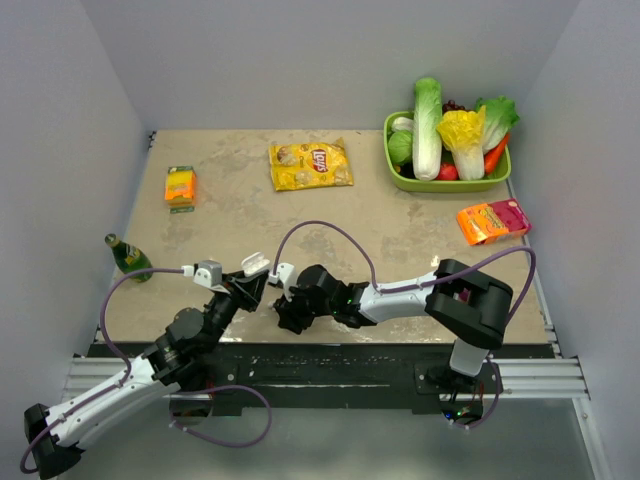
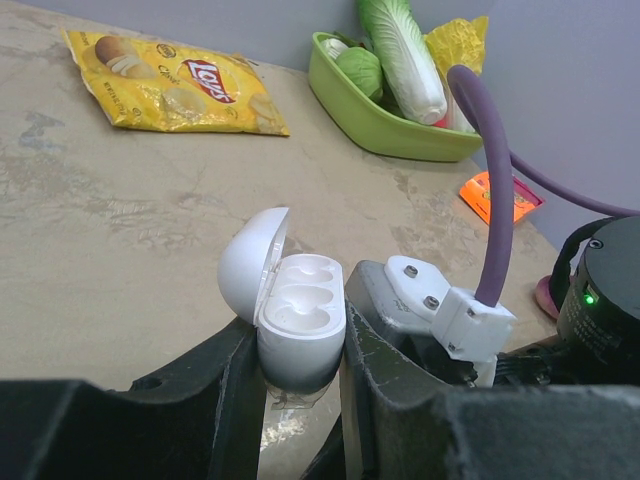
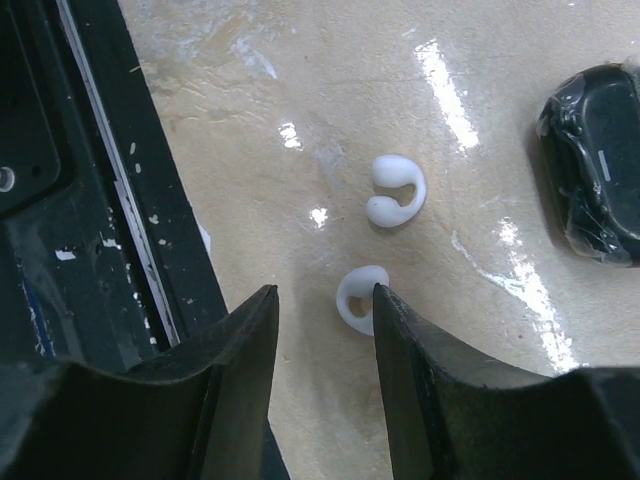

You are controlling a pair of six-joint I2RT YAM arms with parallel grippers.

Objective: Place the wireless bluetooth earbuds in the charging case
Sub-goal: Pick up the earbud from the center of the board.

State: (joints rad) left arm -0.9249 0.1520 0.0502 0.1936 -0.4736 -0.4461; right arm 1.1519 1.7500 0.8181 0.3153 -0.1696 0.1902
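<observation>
Left gripper point(image 2: 303, 378): clenched on the charging case point(image 2: 300, 325), which is pinched around its lower body between the two dark fingers.
Case: held off the table point(image 2: 120, 230), with the lid point(image 2: 250, 265) flipped open. Both wells are seen empty.
Right gripper point(image 3: 325, 305): jaws are parted with nothing gripped, pointed down at the tabletop near its front edge.
Earbuds: two whitish hook-shaped ones are lying on the table. One earbud point(image 3: 358, 298) sits in the gap between the jaws, right up against one finger point(image 3: 400, 340). The other earbud point(image 3: 397, 190) is just beyond it, clear of the jaws.
Both grippers: parked close together in the top view.
Background stuff: a Lay's chips bag point(image 1: 311, 165) and a green basket point(image 1: 395, 178) of toy veggies are set well back.
</observation>
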